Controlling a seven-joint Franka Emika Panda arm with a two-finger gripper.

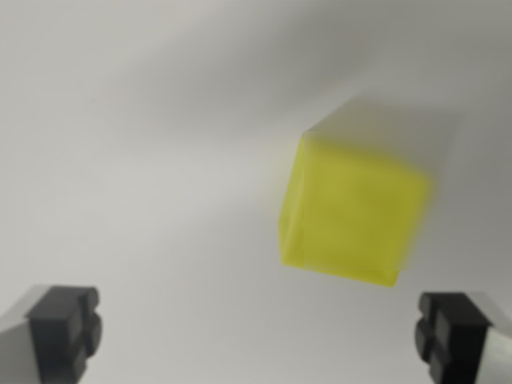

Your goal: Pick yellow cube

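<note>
The gripper shows only as its two fingertips at the bottom corners of the wrist view, set wide apart with nothing between them and nothing in their hold. The left pad is a dark, blocky piece with a notched face, mounted on a pale grey finger that runs off the lower left corner. The right pad is its match, dark and stepped, with the pale finger behind it going off the lower right corner. Neither pad touches anything; bare surface lies across the whole gap between them. Above the gap and toward the wrist view's right sits the cube, yellow and somewhat translucent, blurred at its edges. It rests on the table, clear of both pads, nearer the right one than the left, and it lies higher in the frame than either fingertip. It is turned at a slant to the view, so that one broad face and a narrower side face on its left both show, with a vertical edge between them. Its top looks plainly yellow, so its upper outline stands out against the grey shadow beyond it. A soft grey shadow spreads from the cube up and to the right. The table is a plain white-grey surface, lit unevenly, darker toward the top of the frame.
</note>
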